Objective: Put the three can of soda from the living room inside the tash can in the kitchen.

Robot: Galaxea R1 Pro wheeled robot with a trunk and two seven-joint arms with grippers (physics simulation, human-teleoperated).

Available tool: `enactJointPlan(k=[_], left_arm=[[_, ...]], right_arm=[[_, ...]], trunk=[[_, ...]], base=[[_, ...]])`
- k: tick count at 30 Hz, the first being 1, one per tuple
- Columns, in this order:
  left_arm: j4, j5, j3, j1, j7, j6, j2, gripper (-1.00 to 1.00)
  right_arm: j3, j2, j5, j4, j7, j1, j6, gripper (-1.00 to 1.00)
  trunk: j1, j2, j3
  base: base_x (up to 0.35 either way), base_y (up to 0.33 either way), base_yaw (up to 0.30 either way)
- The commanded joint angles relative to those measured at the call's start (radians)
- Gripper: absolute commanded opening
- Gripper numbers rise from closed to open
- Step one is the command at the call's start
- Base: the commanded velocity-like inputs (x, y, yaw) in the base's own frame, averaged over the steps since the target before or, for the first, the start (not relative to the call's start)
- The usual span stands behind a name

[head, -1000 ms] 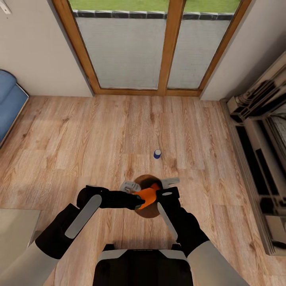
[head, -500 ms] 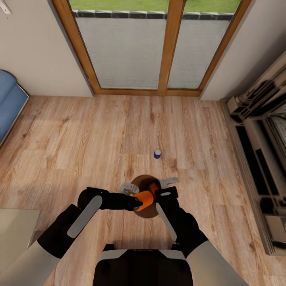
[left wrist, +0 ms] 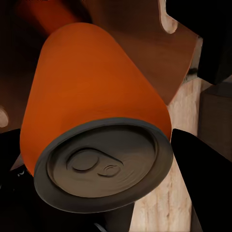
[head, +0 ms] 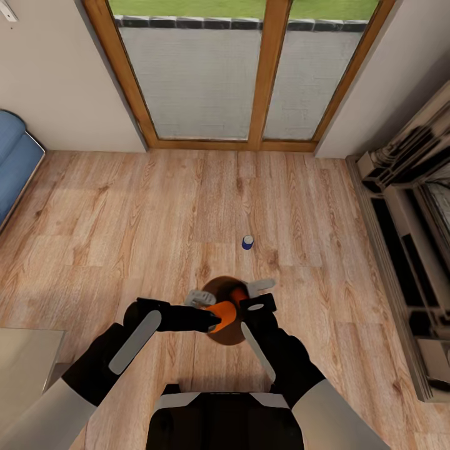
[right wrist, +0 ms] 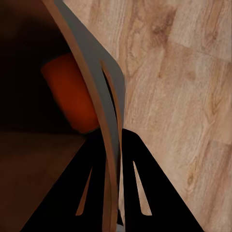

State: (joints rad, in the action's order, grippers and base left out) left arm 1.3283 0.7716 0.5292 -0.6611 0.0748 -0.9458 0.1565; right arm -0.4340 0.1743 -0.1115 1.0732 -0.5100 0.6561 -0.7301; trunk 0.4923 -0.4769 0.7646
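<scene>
My left gripper (head: 214, 310) is shut on an orange can of soda (head: 224, 312) (left wrist: 92, 96), held tilted over the mouth of the tash can (head: 226, 334), its grey top facing the wrist camera. My right gripper (head: 255, 292) (right wrist: 113, 159) is shut on the copper-brown bin's rim (right wrist: 99, 82), holding the bin above the floor. A second orange can (head: 239, 294) (right wrist: 72, 96) lies inside the bin's dark interior. The dark blue can (head: 247, 242) stands upright on the wood floor, a short way beyond the bin.
Wood-framed glass doors (head: 250, 75) close off the far wall. A blue sofa (head: 15, 162) sits at the left edge and the ornate fireplace (head: 406, 212) runs along the right. A pale surface (head: 25, 362) fills the lower left corner.
Both grippers and the bin have shifted slightly to the left. The held orange can has moved a little with them over the bin's mouth. The blue can has not moved.
</scene>
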Motion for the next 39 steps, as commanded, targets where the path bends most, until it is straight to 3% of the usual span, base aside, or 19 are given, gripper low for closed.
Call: enactJointPlan(k=[1, 13, 14, 34, 37, 39], left_arm=[[-0.004, 0.002, 0.000, 0.000, 0.000, 0.002, 0.000, -1.00], [-0.025, 0.004, 0.000, 0.000, 0.000, 0.038, 0.000, -1.00], [-0.029, 0.004, -0.001, 0.000, 0.000, 0.040, 0.000, 1.00], [-0.033, 0.002, -0.007, 0.000, -0.001, 0.052, 0.002, 1.00], [-0.028, 0.002, -0.007, 0.000, -0.001, 0.047, 0.003, 1.00], [-0.027, 0.002, -0.008, 0.000, -0.001, 0.045, 0.003, 1.00]], right_arm=[[-0.003, 0.000, 0.000, 0.001, 0.005, 0.000, 0.002, -1.00], [-0.059, 0.000, -0.036, 0.002, 0.005, 0.000, -0.017, -1.00], [-0.061, 0.000, -0.036, 0.003, 0.005, 0.000, -0.025, -1.00], [-0.063, 0.000, -0.037, 0.006, 0.005, -0.001, -0.040, -1.00], [-0.048, 0.000, -0.035, 0.008, 0.005, -0.001, -0.039, -1.00], [-0.002, 0.000, -0.035, 0.009, 0.005, -0.001, -0.039, -1.00]], trunk=[[0.000, 0.000, 0.000], [0.000, 0.000, 0.000], [0.000, 0.000, 0.000], [0.000, 0.000, 0.000], [0.000, 0.000, 0.000], [0.000, 0.000, 0.000]], base=[[0.000, 0.000, 0.000], [0.000, 0.000, 0.000], [0.000, 0.000, 0.000], [0.000, 0.000, 0.000], [0.000, 0.000, 0.000], [0.000, 0.000, 0.000]])
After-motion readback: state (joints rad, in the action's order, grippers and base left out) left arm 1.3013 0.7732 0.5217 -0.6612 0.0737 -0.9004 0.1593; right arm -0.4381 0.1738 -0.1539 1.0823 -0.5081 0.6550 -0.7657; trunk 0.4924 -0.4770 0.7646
